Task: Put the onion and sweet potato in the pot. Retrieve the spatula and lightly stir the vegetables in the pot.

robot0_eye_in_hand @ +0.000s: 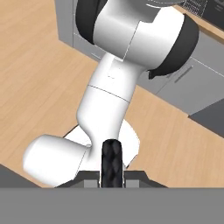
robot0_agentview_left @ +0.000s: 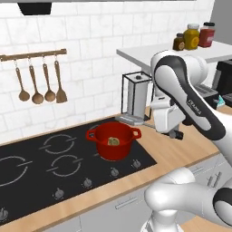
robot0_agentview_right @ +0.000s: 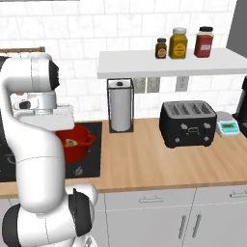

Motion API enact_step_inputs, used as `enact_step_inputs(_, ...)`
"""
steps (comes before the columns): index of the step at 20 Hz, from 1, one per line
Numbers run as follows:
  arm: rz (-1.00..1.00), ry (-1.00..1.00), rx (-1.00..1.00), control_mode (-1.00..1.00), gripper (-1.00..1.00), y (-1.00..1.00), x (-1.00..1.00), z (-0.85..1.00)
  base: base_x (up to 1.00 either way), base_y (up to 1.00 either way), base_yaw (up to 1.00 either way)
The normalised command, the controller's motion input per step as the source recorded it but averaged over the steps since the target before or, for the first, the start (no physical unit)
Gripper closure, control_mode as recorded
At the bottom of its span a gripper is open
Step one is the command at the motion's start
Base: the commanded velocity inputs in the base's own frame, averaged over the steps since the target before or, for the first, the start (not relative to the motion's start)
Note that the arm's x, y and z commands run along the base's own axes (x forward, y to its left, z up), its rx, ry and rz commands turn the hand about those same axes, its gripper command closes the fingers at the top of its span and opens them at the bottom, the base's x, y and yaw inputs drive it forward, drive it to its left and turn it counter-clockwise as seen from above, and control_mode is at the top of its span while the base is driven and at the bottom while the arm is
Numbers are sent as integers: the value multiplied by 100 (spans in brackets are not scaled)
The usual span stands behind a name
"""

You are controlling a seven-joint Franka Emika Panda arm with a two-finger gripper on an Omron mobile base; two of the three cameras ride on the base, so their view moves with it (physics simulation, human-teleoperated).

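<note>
From my left base view, the pot (robot0_agentview_left: 113,141) sat on the black cooktop (robot0_agentview_left: 27,163), on the burner at its right end, with a yellowish-brown vegetable (robot0_agentview_left: 113,142) lying inside it. I could not tell which vegetable it was. On the tiled wall to the left, a rail (robot0_agentview_left: 32,55) carried four wooden utensils; the rightmost one was a wooden turner, hanging well apart from the pot. The arm stood folded over the counter to the right of the pot, in front of the paper towel holder (robot0_agentview_left: 137,97).

From my right base view, the pot (robot0_agentview_right: 77,142) showed partly behind the arm, the vegetable (robot0_agentview_right: 71,142) visible in it. A toaster (robot0_agentview_right: 188,123) and a small scale (robot0_agentview_right: 226,126) stood on the wooden counter (robot0_agentview_right: 144,159), and three jars (robot0_agentview_right: 178,43) sat on the shelf above.

In my hand view, the gripper (robot0_eye_in_hand: 111,164) pointed down towards the wooden floor (robot0_eye_in_hand: 35,74); its fingers (robot0_eye_in_hand: 111,162) held the black handle of the spatula between them.
</note>
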Motion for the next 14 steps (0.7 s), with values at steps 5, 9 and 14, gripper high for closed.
enact_step_inputs(5, 0, 2, 2, -100, 100, -1, 3, -3, 13, -2, 1)
enact_step_inputs(9, 2, 10, 12, -100, 100, -4, 14, -18, 0, 0, 0)
enact_step_inputs(14, 5, 9, 11, -100, 100, -6, 6, -19, 0, 0, 0)
